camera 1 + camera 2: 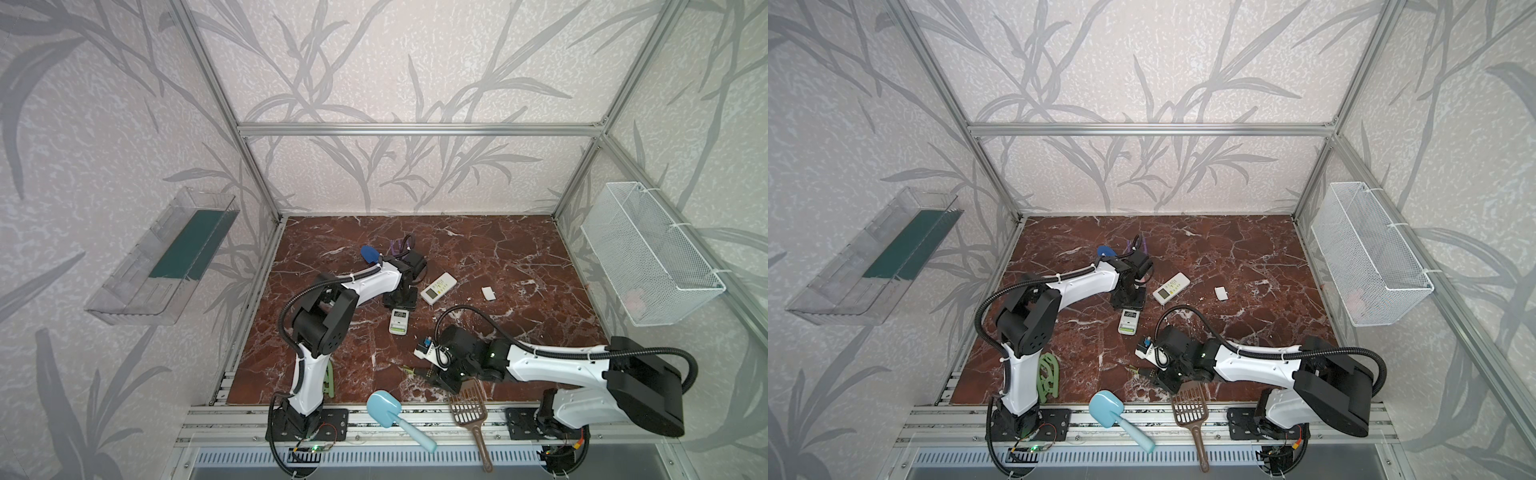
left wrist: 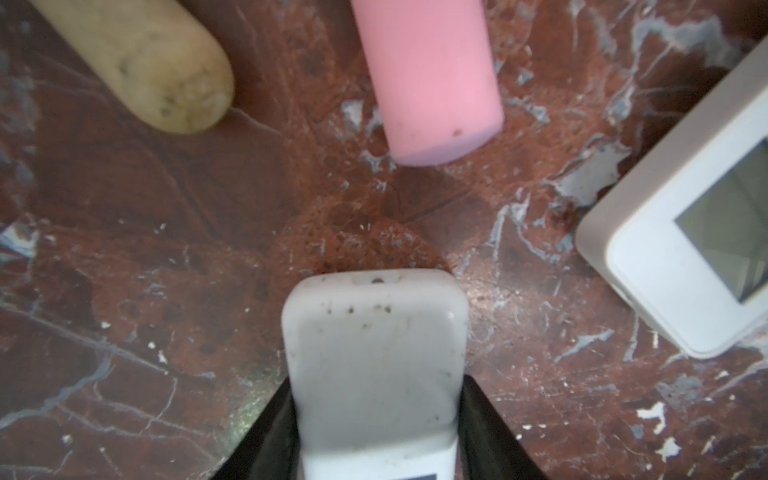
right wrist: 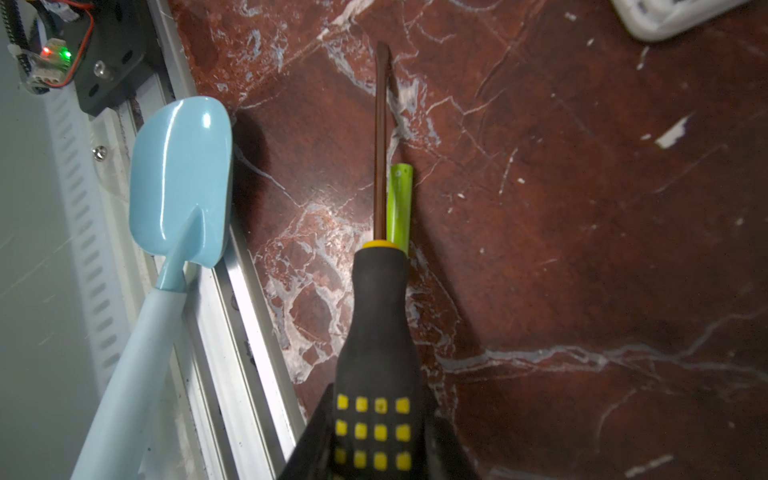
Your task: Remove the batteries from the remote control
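A white remote control (image 1: 399,322) (image 1: 1128,322) lies on the marble, and my left gripper (image 1: 400,305) (image 2: 376,386) is shut on its far end, black fingers (image 2: 282,419) pressed to both sides. A lime-green strip shows at its near end in both top views. My right gripper (image 1: 432,374) (image 3: 378,419) is shut on the yellow-black screwdriver (image 3: 376,316), held low near the table's front edge. One of the batteries (image 3: 400,203) (image 1: 409,370) lies loose on the table right beside the screwdriver's shaft.
A second white remote (image 1: 438,288) (image 2: 685,249) and a small white cover (image 1: 488,293) lie behind. Pink (image 2: 432,79) and beige (image 2: 141,62) cylinders lie beyond the held remote. A blue scoop (image 1: 384,409) (image 3: 178,178) and brown slotted scoop (image 1: 467,409) overhang the front rail. A small white and blue device (image 1: 426,349) sits by my right wrist.
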Action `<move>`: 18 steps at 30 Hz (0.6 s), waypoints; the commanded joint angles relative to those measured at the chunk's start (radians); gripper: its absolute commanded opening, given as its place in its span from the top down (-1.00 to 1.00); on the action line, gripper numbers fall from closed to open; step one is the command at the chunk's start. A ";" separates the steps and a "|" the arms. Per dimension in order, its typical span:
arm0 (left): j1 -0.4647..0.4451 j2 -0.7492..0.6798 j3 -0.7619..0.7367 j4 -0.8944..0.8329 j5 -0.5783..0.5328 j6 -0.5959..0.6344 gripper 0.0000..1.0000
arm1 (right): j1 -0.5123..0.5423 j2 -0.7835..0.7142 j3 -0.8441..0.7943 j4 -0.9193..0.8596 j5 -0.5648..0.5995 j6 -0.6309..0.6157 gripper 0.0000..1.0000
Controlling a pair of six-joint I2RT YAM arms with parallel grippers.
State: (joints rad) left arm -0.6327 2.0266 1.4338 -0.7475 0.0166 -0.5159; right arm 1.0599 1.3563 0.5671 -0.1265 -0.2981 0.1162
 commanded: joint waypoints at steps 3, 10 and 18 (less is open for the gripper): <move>0.013 0.038 -0.009 -0.046 -0.064 0.006 0.14 | -0.010 -0.041 0.048 -0.068 0.046 0.013 1.00; 0.014 0.041 0.004 -0.048 -0.064 0.011 0.13 | -0.024 -0.100 0.071 -0.119 0.072 0.019 1.00; 0.021 0.044 0.012 -0.049 -0.070 0.014 0.13 | -0.057 -0.159 0.114 -0.239 0.118 0.082 1.00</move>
State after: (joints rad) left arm -0.6308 2.0274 1.4387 -0.7521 0.0166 -0.5083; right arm 1.0325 1.2308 0.6258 -0.2817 -0.2115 0.1619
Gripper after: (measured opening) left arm 0.519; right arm 0.279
